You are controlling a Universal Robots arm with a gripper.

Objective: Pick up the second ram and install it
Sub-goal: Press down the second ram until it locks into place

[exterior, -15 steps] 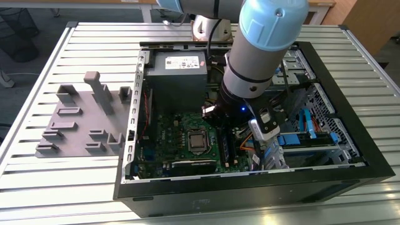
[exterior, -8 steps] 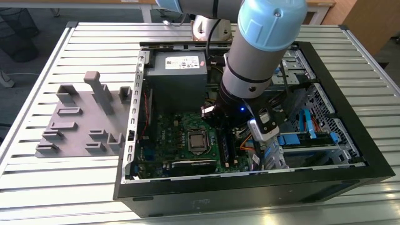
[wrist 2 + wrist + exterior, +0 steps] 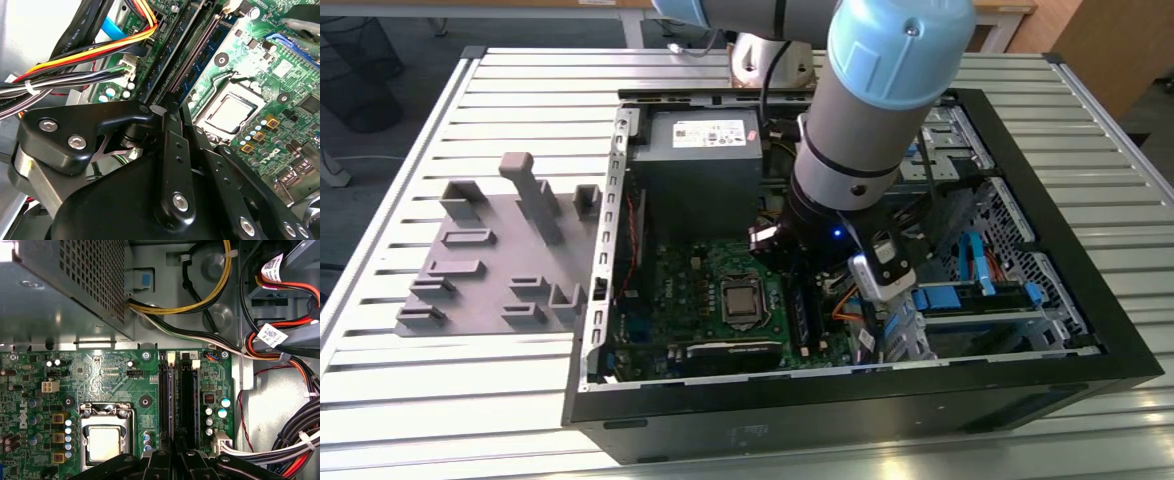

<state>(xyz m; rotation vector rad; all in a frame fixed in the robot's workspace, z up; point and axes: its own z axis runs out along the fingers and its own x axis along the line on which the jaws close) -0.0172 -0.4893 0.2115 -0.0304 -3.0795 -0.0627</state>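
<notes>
The gripper [image 3: 172, 115] hangs low over the memory slots [image 3: 180, 395] beside the processor socket [image 3: 104, 440], jaws apparently closed edgewise on the second ram [image 3: 200, 47], lining it up for seating.

arm [image 3: 874, 110]: we reach steeply down into the computer case [image 3: 1067, 330]
gripper [image 3: 176, 452]: our fingers drawn together above the motherboard [image 3: 110, 375]

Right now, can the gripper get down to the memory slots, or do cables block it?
Probably yes. The gripper hangs directly over the memory slots, beside the processor socket, and the cable bundles lie off to one side, not across them.
</notes>
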